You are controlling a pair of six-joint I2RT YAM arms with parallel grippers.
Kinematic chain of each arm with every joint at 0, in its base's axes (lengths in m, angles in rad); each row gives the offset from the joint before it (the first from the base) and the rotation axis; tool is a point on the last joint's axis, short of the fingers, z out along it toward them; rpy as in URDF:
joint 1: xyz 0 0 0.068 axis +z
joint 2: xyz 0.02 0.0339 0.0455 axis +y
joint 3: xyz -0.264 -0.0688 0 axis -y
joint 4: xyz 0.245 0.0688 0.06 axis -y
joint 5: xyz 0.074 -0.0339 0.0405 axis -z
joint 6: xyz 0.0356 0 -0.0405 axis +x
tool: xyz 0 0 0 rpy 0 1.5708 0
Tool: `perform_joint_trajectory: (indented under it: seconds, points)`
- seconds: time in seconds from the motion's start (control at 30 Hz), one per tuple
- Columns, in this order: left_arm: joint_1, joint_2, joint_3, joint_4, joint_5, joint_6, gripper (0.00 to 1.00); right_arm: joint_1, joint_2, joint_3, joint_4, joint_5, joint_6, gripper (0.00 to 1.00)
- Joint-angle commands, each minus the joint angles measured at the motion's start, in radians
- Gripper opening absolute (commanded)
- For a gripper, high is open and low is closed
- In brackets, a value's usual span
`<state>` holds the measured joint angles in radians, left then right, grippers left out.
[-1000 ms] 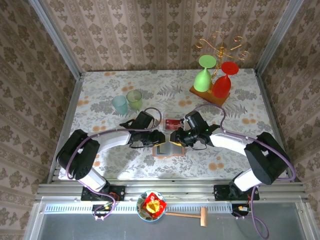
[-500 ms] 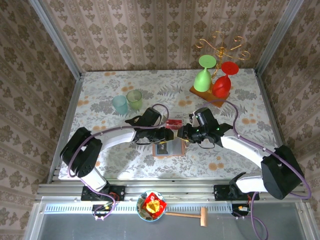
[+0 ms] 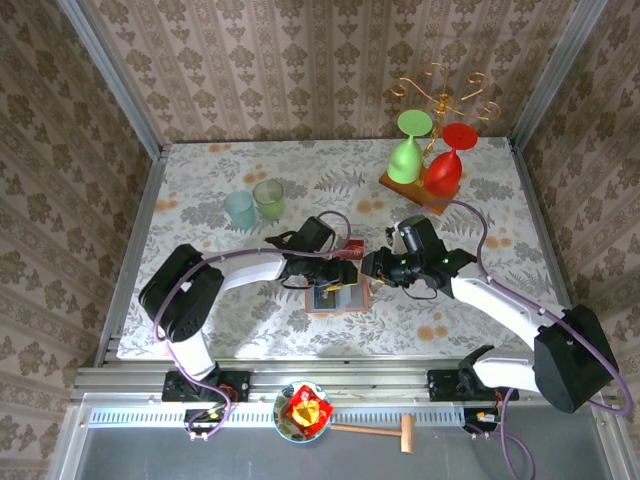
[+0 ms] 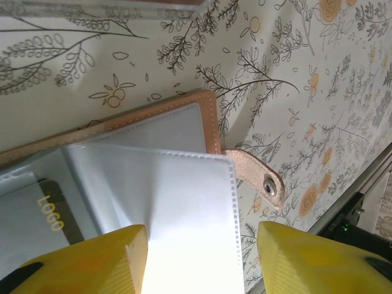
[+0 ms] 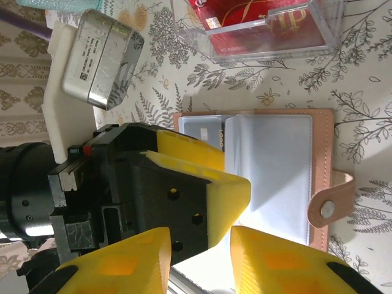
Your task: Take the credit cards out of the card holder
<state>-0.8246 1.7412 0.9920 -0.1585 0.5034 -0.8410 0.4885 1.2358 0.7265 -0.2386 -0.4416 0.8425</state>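
Left gripper [image 4: 201, 234] advanced farther across opened card holder [image 4: 184, 125], jaws widened, nothing grasped; right gripper [image 5: 201, 234] held alongside, its grip could not be told.

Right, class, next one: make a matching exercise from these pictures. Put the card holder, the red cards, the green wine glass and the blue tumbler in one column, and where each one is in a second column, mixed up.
Column one
1. card holder
2. red cards
3. green wine glass
4. blue tumbler

Column two
A. on the wooden stand
B. beside the green tumbler
C. lying open on the table
D. in the clear box

Pairs: 1-C, 2-D, 3-A, 4-B
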Motion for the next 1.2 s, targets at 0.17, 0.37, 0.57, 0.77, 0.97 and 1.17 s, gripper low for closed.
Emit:
perform_joint_trajectory:
  seconds: [0.17, 0.37, 0.57, 0.77, 0.97, 1.17]
  points:
    - [-0.018, 0.041, 0.041, 0.033, 0.032, 0.014, 0.57, -0.013, -0.048, -0.024, -0.046, 0.025, -0.010, 0.32]
    - [-0.018, 0.057, 0.030, 0.039, 0.031, 0.014, 0.57, -0.013, -0.058, -0.036, -0.041, 0.027, -0.004, 0.33]
    - [-0.018, 0.078, 0.027, 0.040, 0.033, 0.014, 0.56, -0.013, -0.059, -0.038, -0.039, 0.026, 0.000, 0.33]
    - [-0.018, 0.050, 0.019, 0.035, 0.021, 0.017, 0.55, -0.013, -0.045, -0.038, -0.022, 0.013, 0.004, 0.33]
    - [-0.012, 0.003, 0.007, 0.032, -0.004, 0.017, 0.55, -0.013, -0.014, -0.028, 0.000, -0.011, 0.009, 0.32]
    - [0.003, -0.043, -0.011, 0.027, -0.024, 0.017, 0.55, -0.011, 0.029, -0.009, 0.010, -0.029, 0.004, 0.32]
